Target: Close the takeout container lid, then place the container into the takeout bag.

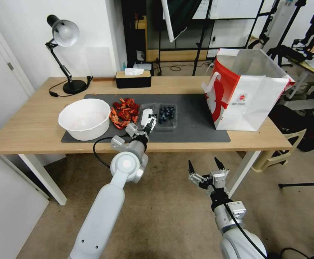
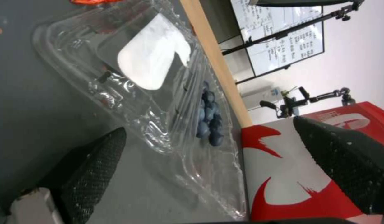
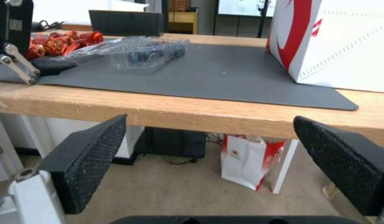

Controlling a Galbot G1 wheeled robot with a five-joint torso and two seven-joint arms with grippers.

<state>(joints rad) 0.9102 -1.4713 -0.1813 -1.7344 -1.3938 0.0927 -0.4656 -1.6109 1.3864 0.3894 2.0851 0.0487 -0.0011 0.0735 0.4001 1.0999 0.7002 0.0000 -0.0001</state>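
Our left end effector hangs wide open over the clear hinged lid with its white sticker. That small clear plastic clamshell of blueberries looks light and flimsy, so we'd grab the lid's free edge.

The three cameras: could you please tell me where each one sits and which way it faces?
Head view: high, looking down at the table; both arms show, left gripper at the lid, right gripper in front of the edge.
Left wrist view: low over the mat, facing the takeout container between open fingers.
Right wrist view: slightly above table height, facing the table edge.
Shared: container, takeout bag.
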